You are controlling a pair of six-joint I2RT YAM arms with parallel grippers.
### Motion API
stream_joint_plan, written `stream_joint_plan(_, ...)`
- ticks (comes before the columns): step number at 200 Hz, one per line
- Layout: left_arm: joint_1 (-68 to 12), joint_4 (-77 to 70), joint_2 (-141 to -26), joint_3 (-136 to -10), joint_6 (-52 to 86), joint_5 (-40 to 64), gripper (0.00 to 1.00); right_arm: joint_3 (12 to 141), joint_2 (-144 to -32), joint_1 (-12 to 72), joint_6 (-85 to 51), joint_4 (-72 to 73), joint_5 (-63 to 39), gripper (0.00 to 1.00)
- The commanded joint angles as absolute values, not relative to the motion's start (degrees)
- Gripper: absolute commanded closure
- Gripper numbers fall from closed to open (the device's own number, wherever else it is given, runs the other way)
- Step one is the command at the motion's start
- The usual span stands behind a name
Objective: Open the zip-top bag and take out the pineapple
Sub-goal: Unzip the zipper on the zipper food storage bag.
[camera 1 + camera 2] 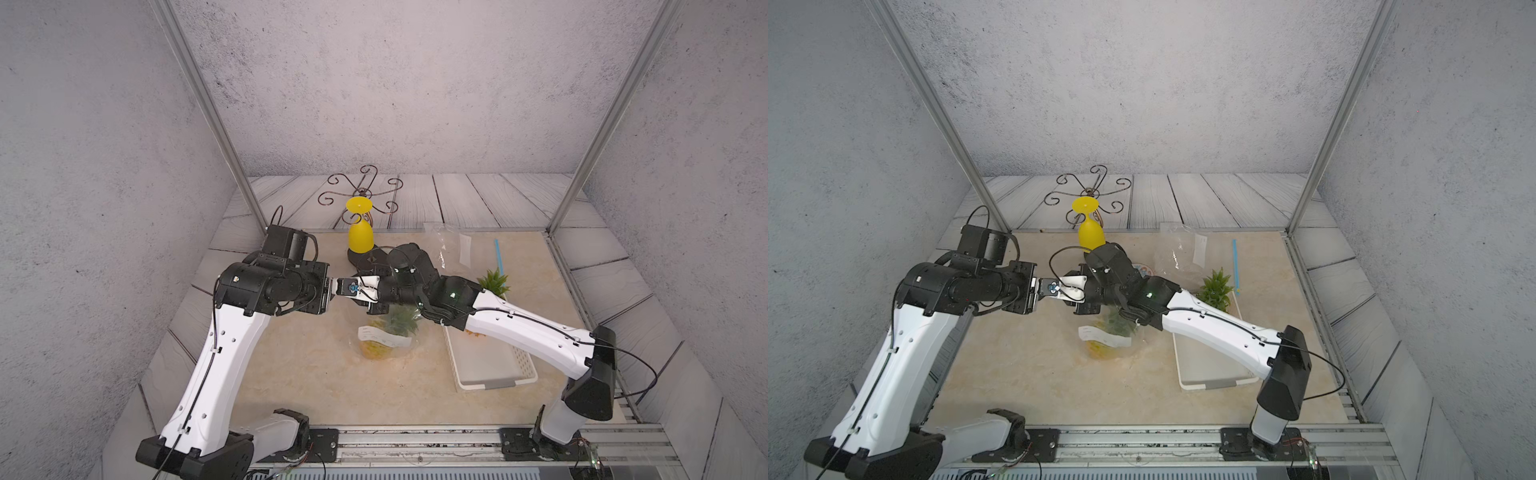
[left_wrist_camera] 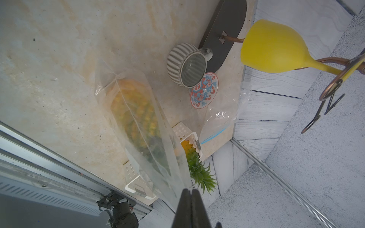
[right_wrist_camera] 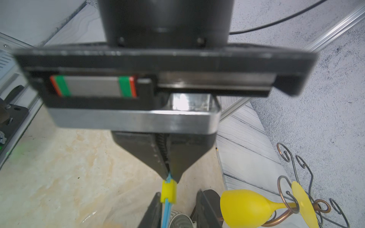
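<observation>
A clear zip-top bag (image 2: 128, 83) hangs above the table with the pineapple (image 2: 134, 110) inside, its yellow body low and its green crown up; both top views show it (image 1: 384, 338). My left gripper (image 2: 190, 190) is shut on the bag's top edge. In the right wrist view its dark fingers (image 3: 150, 152) pinch the blue zip strip just beyond the yellow slider (image 3: 168, 191). My right gripper (image 3: 178, 194) faces it, open, with the slider between its fingers. One finger is close beside the slider and the other stands well off. The two grippers meet tip to tip (image 1: 351, 287).
A second pineapple (image 1: 494, 282) lies in the white basket (image 1: 486, 365) at the right. An empty zip bag (image 1: 453, 245) lies behind it. A yellow goblet (image 1: 360, 237) hangs upside down on a copper rack. A striped mug (image 2: 187, 65) and a patterned coaster (image 2: 204, 89) sit nearby.
</observation>
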State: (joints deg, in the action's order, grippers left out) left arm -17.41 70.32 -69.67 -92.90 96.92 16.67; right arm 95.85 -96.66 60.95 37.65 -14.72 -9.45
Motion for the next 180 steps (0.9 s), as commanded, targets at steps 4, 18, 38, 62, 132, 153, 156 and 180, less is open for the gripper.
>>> stream_joint_plan(4,-17.25,70.59,-69.32,-92.9,97.14,17.21,1.0,96.94,-98.79,61.09,36.44,-14.55,-10.96,0.73)
stream_joint_plan(18,-17.23,70.32,-69.09,-92.46,97.34,17.27,1.0,97.12,-99.09,61.13,36.22,-14.67,-10.9,0.76)
stream_joint_plan(38,-17.27,70.14,-69.0,-92.46,97.4,17.4,1.0,97.42,-99.61,61.15,36.16,-14.72,-10.98,0.78)
stream_joint_plan(62,-17.23,70.19,-68.93,-92.41,97.47,17.61,1.0,97.91,-100.0,61.15,35.67,-14.72,-11.51,0.8)
stream_joint_plan(132,-17.19,69.78,-68.76,-91.77,97.77,17.14,1.0,97.12,-98.62,61.09,34.72,-14.38,-10.74,0.87)
stream_joint_plan(153,-17.16,69.61,-68.64,-91.5,97.89,17.05,1.0,97.53,-98.09,61.09,34.73,-14.16,-10.94,0.79)
stream_joint_plan(156,-17.22,69.54,-68.64,-91.49,97.91,17.09,1.0,97.62,-98.05,61.11,34.71,-14.15,-10.98,0.78)
stream_joint_plan(180,-17.22,69.08,-68.73,-91.5,98.02,17.31,1.0,98.94,-98.08,61.1,34.57,-14.64,-11.07,0.77)
